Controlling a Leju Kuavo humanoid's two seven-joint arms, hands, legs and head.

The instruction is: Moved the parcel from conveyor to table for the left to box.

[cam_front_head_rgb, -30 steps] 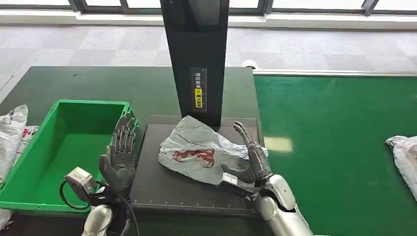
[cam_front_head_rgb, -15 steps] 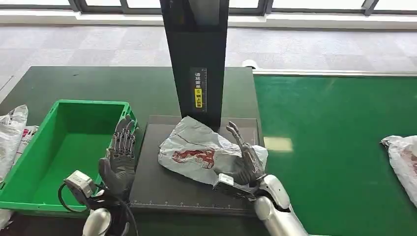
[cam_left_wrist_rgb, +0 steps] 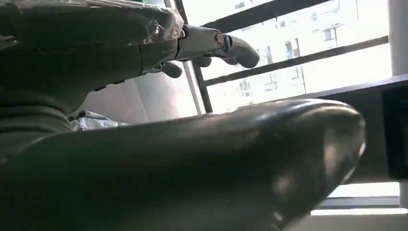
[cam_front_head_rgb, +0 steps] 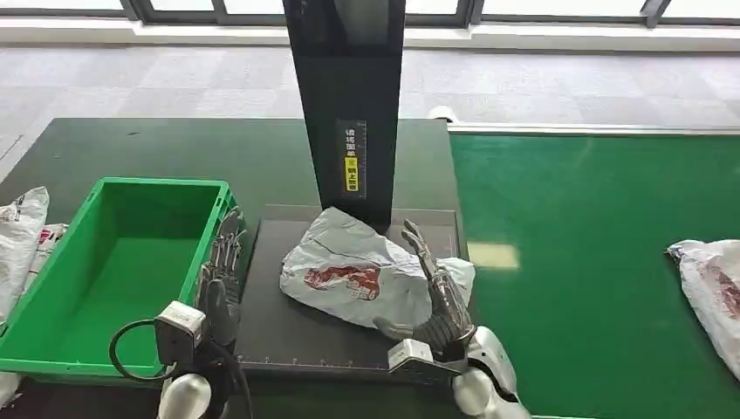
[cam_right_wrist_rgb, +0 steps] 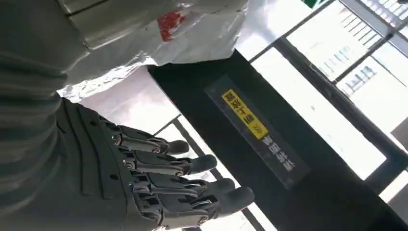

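Observation:
A crumpled grey parcel (cam_front_head_rgb: 349, 275) with a red print lies on the dark platform (cam_front_head_rgb: 288, 327) in front of the black post. My right hand (cam_front_head_rgb: 436, 292) stands open at the parcel's right edge, fingers pointing up and away, nothing held; the right wrist view shows those fingers (cam_right_wrist_rgb: 178, 185) spread beside the parcel (cam_right_wrist_rgb: 192, 33). Between the platform and the green box (cam_front_head_rgb: 113, 262), my left hand (cam_front_head_rgb: 220, 279) is open and upright, apart from the parcel. Its thumb (cam_left_wrist_rgb: 192, 163) looms large in the left wrist view.
The black post (cam_front_head_rgb: 349, 105) with a yellow label rises just behind the parcel. The green conveyor (cam_front_head_rgb: 593, 262) stretches to the right, with another grey parcel (cam_front_head_rgb: 711, 284) at its right edge. More white bags (cam_front_head_rgb: 22, 236) lie left of the green box.
My right hand has drawn back toward me off the parcel, which stays put. The left hand has turned edge-on and slid slightly right. The parcel on the conveyor has crept left.

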